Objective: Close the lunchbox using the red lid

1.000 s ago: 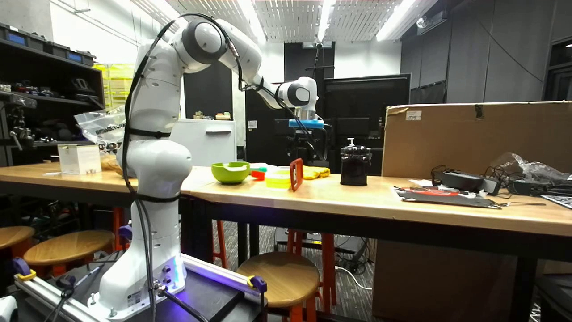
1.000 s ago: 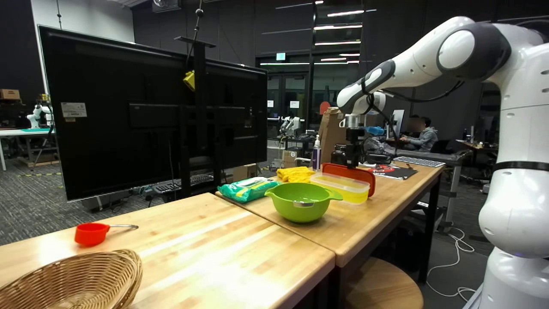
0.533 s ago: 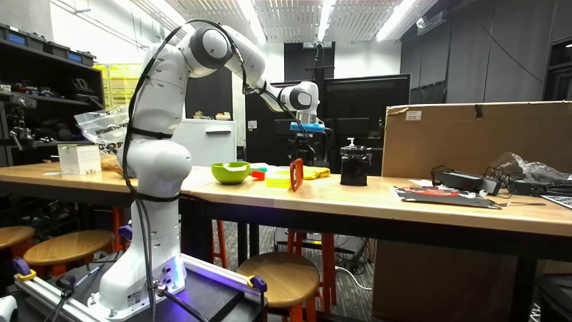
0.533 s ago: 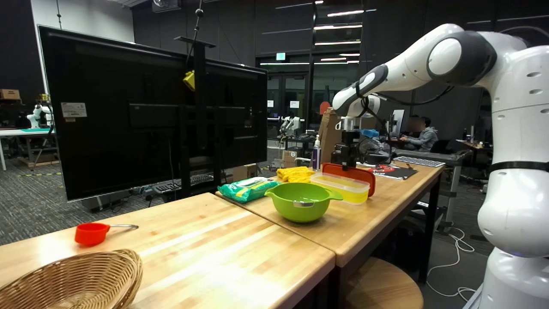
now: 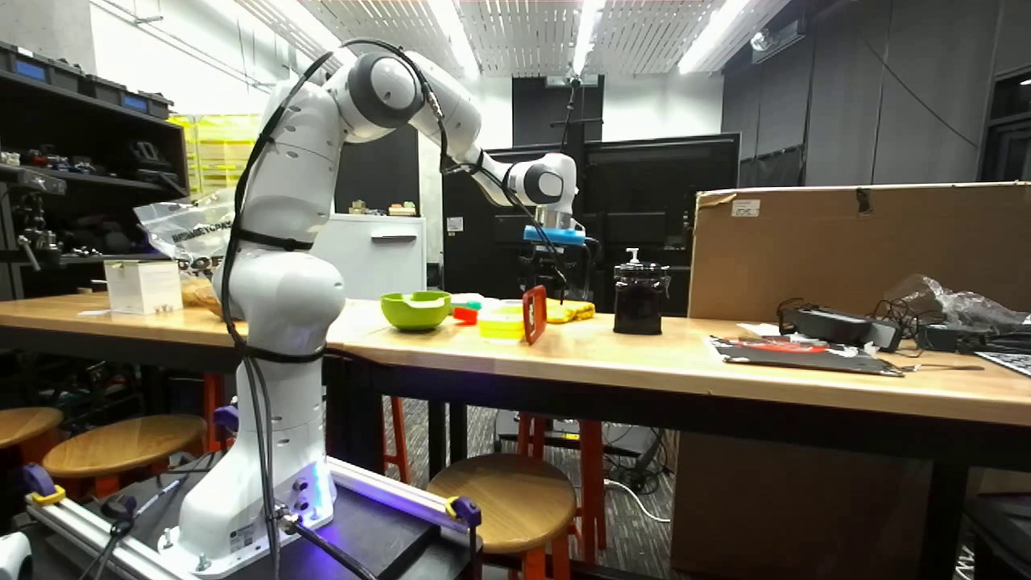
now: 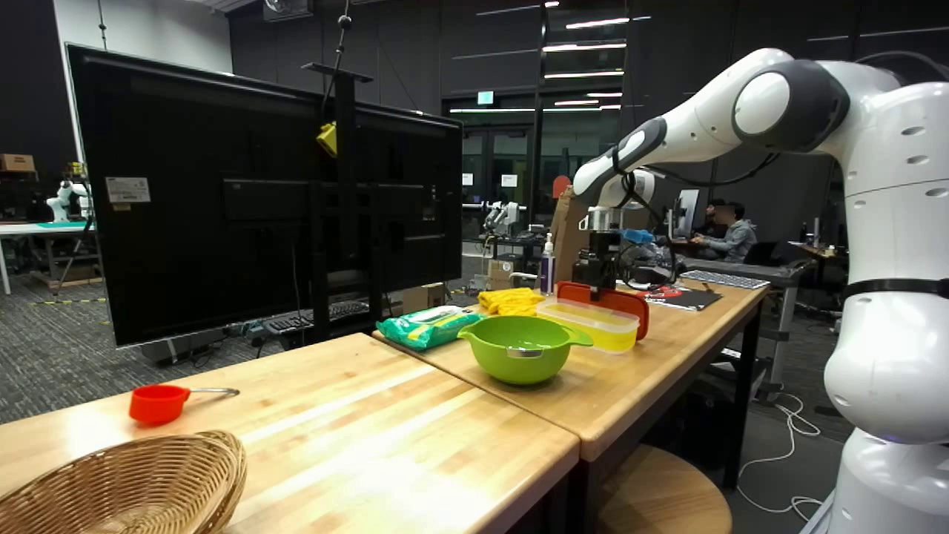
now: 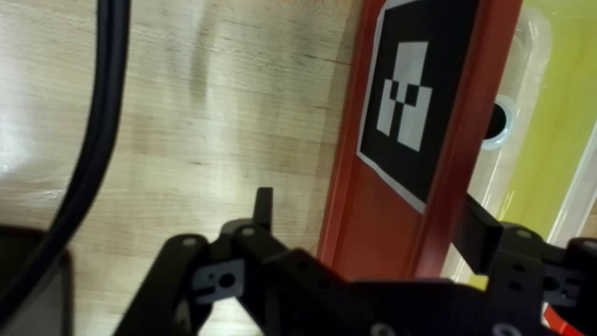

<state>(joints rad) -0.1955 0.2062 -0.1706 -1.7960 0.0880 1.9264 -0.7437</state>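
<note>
The red lid (image 5: 534, 314) stands on its edge against the lunchbox, and both also show in an exterior view as the upright red lid (image 6: 636, 305) and the clear, yellowish lunchbox (image 6: 593, 322). The lunchbox (image 5: 501, 322) is open at the top. In the wrist view the red lid (image 7: 382, 238) carries a black and white marker, and the lunchbox (image 7: 550, 140) lies to its right. My gripper (image 7: 371, 219) is open, pointing down, with one finger on each side of the lid's upper edge. In an exterior view the gripper (image 6: 597, 289) is at the lid's top edge.
A lime-green bowl (image 6: 523, 352) stands beside the lunchbox. A yellow cloth (image 6: 511, 301) and a green wipes pack (image 6: 428, 326) lie behind. A dark pump bottle (image 5: 639, 298) stands farther along the table. A red measuring cup (image 6: 158, 405) and a wicker basket (image 6: 126, 475) are at the near end.
My gripper has come down toward the top edge of the red lid and shifted slightly sideways. The lid and the lunchbox have not moved.
</note>
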